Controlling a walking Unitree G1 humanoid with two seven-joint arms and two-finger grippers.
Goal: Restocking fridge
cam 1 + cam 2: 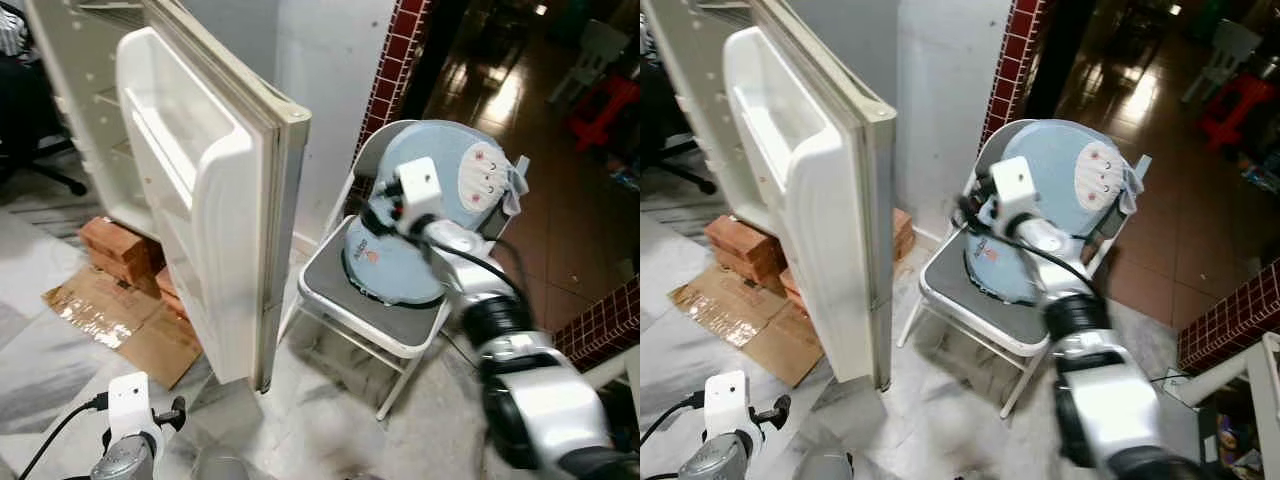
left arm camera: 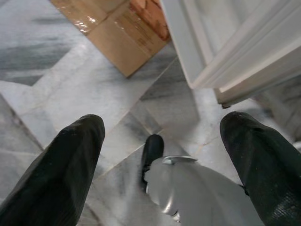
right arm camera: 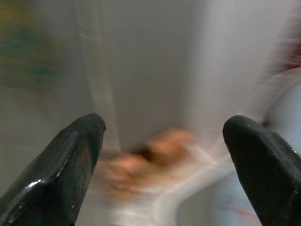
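Fridge door (image 1: pixel 215 190) stands open at left. Right gripper (image 3: pixel 164 155), fingers spread apart, raised before the folding chair (image 1: pixel 375 320) with light-blue discs (image 1: pixel 395 265). Left gripper (image 2: pixel 162 155) hangs low, fingers apart, over marble floor (image 2: pixel 61 80).

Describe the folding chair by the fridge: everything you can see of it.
The folding chair has a white tubular metal frame and a dark grey seat. It stands unfolded on the marble floor, between the open fridge door and a red-tiled pillar. A pale blue, rounded cushion-like item leans on its backrest and rests on the seat. The right gripper, open, is raised in front of the chair; contact cannot be told.
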